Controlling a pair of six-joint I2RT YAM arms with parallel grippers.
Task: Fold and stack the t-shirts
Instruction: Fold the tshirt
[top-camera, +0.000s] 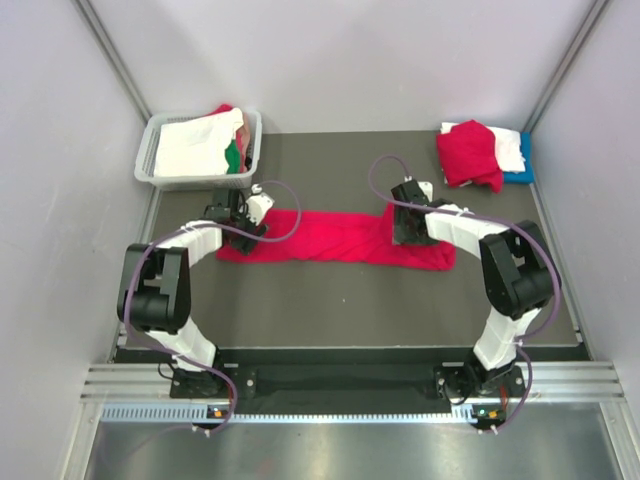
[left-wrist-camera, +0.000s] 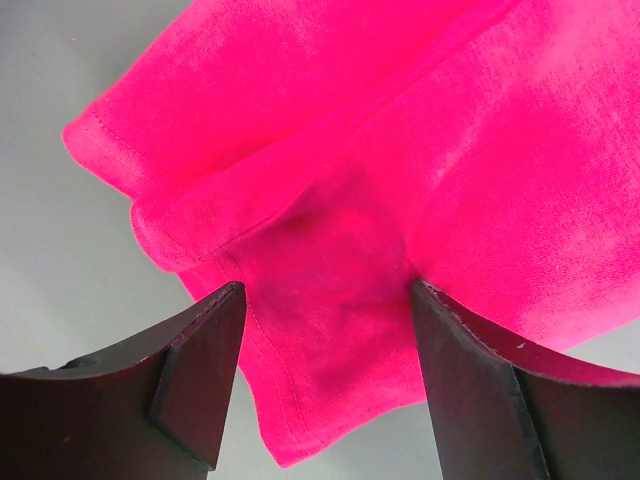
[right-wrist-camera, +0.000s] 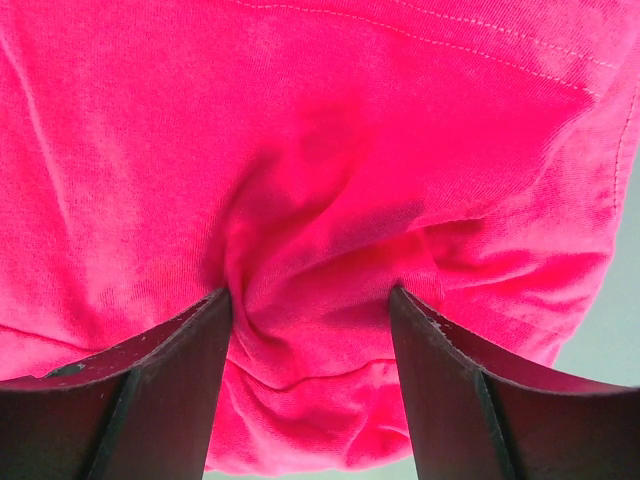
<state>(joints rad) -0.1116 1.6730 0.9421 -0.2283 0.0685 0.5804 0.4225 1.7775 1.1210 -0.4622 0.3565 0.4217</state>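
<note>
Top external, red t-shirt (top-camera: 335, 238), lying left-right

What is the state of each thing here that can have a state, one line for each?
red t-shirt: lying flat on the table as a long band between both grippers
left gripper: open, over the shirt's left end
right gripper: open, cloth bunched between its fingers
plastic tub: filled with loose clothes, white on top
folded red shirt: at far right, lying on a white shirt and a blue shirt
</note>
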